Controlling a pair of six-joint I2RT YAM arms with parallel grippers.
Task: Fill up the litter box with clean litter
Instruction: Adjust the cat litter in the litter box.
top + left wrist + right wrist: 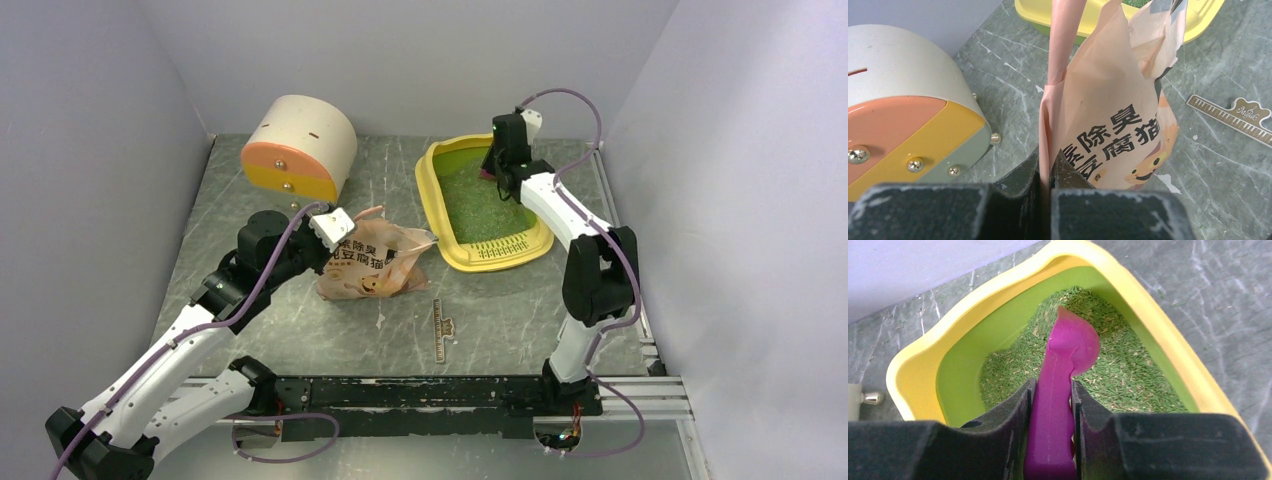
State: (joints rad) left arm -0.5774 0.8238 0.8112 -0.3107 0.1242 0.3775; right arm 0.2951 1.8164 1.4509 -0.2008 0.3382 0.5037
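Note:
The yellow litter box (495, 256) with its lime-green pan stands at the back right of the table. A layer of greenish clean litter (1128, 375) covers its floor. My right gripper (1051, 390) hangs over the box's far end, shut on the handle of a magenta scoop (1068, 347) whose bowl rests over the granules. The pink printed litter bag (375, 262) lies on the table left of the box, its torn mouth toward the box. My left gripper (1045, 167) is shut on the bag's top edge.
A cream-and-orange cylindrical container (298, 150) stands at the back left, close to the left gripper. A thin gold ruler-like strip (439, 330) lies on the table in front of the bag. Grey walls enclose the table on three sides.

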